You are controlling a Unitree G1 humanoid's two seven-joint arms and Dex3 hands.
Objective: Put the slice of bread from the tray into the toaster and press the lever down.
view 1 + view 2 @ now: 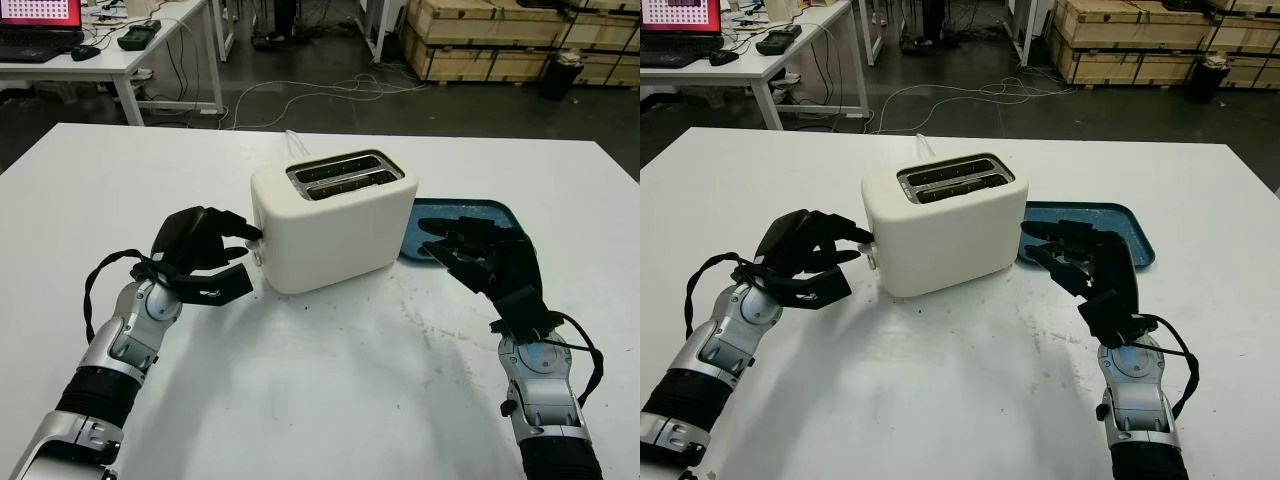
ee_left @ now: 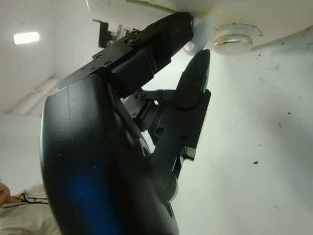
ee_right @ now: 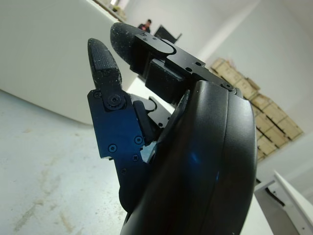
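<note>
White toaster point(image 1: 330, 220) mid-table; left hand point(image 1: 205, 255) fingertip on lever point(image 2: 198, 34).

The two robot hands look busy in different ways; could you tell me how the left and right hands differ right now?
The left hand is at the toaster's lever end, a fingertip on the lever; the right hand hovers open by the toaster's other end, over the blue tray, touching nothing. Both are black, and neither holds anything.
</note>
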